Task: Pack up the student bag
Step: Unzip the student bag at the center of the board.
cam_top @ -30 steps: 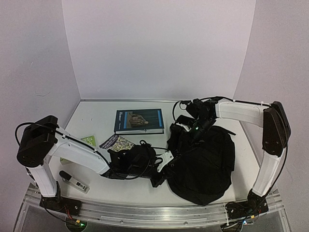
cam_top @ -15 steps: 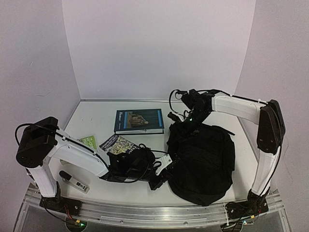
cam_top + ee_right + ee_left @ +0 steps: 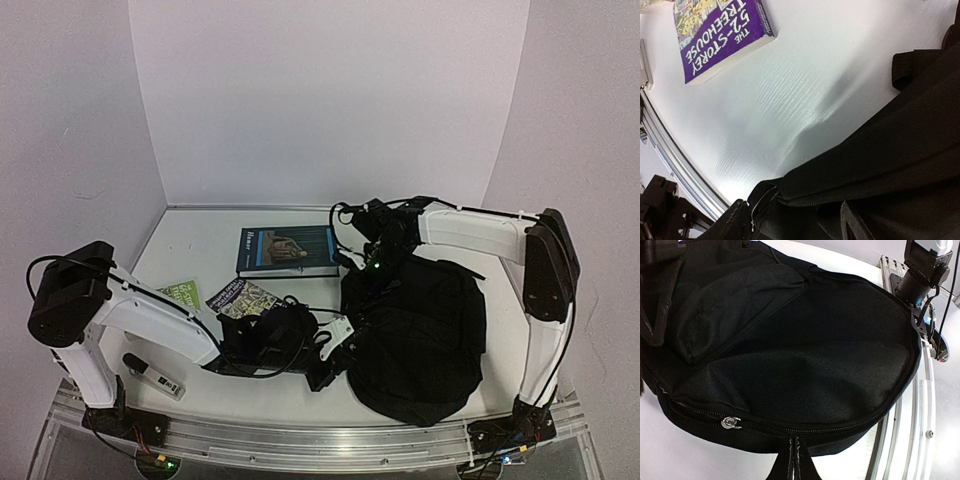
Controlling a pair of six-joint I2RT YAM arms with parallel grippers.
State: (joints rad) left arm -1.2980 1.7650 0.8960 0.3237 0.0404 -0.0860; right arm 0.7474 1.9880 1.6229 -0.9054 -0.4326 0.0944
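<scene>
"Starting overhead, Sam: where could this go wrong?"

"The backpack [image 3: 425,330] lies flat on the right half of the table [image 3: 200,240]. The blue book [image 3: 288,248] and the smaller books sit outside it, to its left. My left pincer [image 3: 328,358] is at the bag's near-left edge, closed tight. My right pincer [image 3: 372,265] sits at its far-left corner. If I pull with the left, I reckon the whole soft bag slides instead of opening."

"And the left wrist view?"

"The zip [image 3: 840,429] runs closed round the rim, with the slider [image 3: 730,422] at the left. My closed fingers reach in from the bottom of the shot; whether they nip the rim, I cannot tell. The rail [image 3: 920,405] is near, so a drag that way could hang the bag over the edge."

"Right wrist?"

"The jaws look parted astride the rim, gripping nothing, so nothing anchors the bag. Closing there, I might catch a loose strap rather than the zip, or shove fabric toward the purple book [image 3: 722,35]."
</scene>
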